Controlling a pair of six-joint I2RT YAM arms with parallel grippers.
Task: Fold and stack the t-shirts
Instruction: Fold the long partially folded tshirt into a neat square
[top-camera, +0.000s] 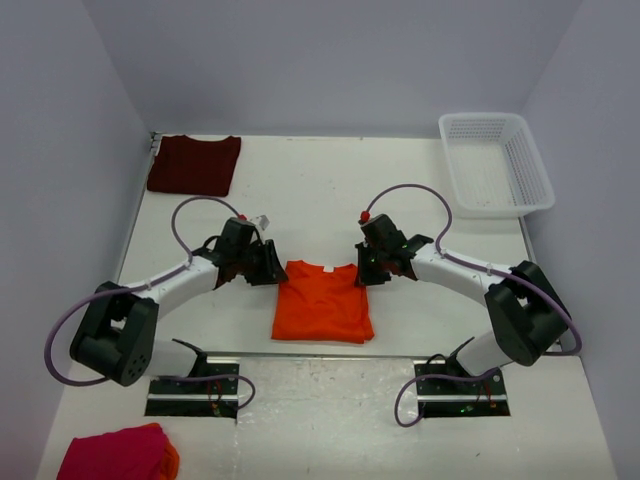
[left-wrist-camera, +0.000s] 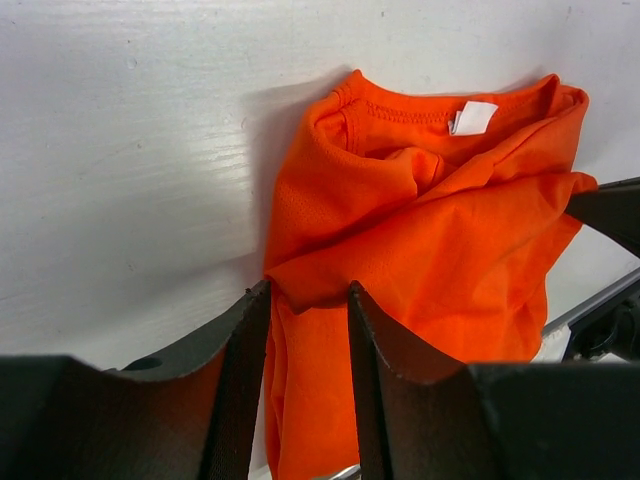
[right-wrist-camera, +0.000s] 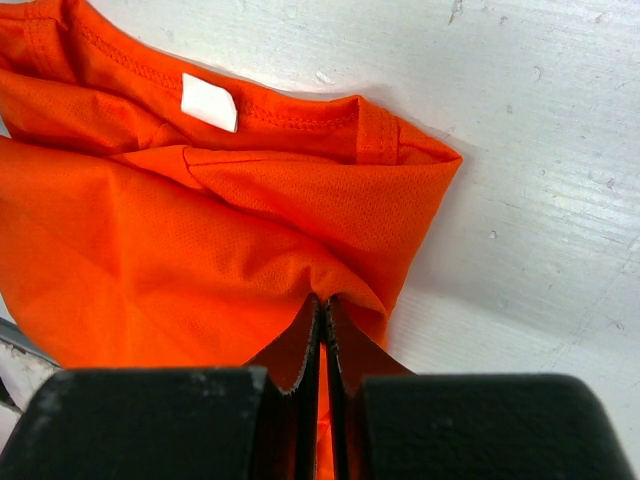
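Orange t-shirt (top-camera: 322, 300) pinched thin by right fingers (right-wrist-camera: 292, 355), between part-open left fingers (left-wrist-camera: 245, 350), maroon t-shirt (top-camera: 193, 165) only overhead

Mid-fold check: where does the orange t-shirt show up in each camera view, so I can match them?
Top external: orange t-shirt lies just below the middle of the picture.
Left wrist: orange t-shirt fills the centre and right.
Right wrist: orange t-shirt fills the left and centre.
Shared landmark: its collar, at the shirt's far edge from above, and near the top in both wrist views.
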